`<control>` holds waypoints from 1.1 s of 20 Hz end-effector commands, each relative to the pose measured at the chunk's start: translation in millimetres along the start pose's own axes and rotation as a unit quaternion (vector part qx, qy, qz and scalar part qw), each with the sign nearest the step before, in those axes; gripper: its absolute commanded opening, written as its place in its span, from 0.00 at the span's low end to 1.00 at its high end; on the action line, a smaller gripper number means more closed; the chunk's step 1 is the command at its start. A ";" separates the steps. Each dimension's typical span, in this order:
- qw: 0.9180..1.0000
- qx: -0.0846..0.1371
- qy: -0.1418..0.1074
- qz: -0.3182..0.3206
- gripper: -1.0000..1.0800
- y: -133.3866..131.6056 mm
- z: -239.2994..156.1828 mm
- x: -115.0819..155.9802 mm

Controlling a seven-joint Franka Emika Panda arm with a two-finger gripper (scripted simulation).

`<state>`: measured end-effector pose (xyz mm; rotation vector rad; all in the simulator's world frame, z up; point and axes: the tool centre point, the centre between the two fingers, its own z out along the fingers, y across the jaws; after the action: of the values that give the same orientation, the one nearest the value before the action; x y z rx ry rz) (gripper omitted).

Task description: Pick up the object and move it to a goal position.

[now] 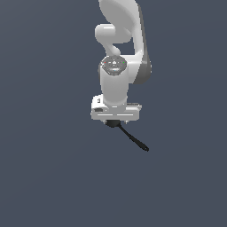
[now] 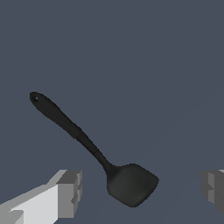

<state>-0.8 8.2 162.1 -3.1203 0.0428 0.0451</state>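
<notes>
The object is a slim black spatula-like stick (image 2: pixel 83 140) with a wide flat head (image 2: pixel 131 184) and a rounded handle tip with a small hole. It lies on the dark grey surface. In the wrist view my gripper (image 2: pixel 140 189) is open, its grey fingers (image 2: pixel 70 192) standing wide apart on either side of the head without touching it. In the exterior view the gripper (image 1: pixel 114 121) hangs straight over the head. The object's handle (image 1: pixel 135 140) sticks out from under it toward the exterior view's lower right.
A uniform dark grey surface (image 1: pixel 53 177) fills both views. The white arm (image 1: pixel 117 66) rises behind and above the gripper in the exterior view. No goal marker shows.
</notes>
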 end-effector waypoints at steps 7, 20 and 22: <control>1.000 0.006 0.011 -0.003 0.96 -0.9 -1.2 9.6; 1.000 0.006 0.015 -0.027 0.96 -4.0 3.9 11.4; 0.999 0.004 0.015 -0.042 0.96 -6.0 7.7 10.3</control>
<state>10.3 12.4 156.9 -3.1100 -0.0539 -0.0028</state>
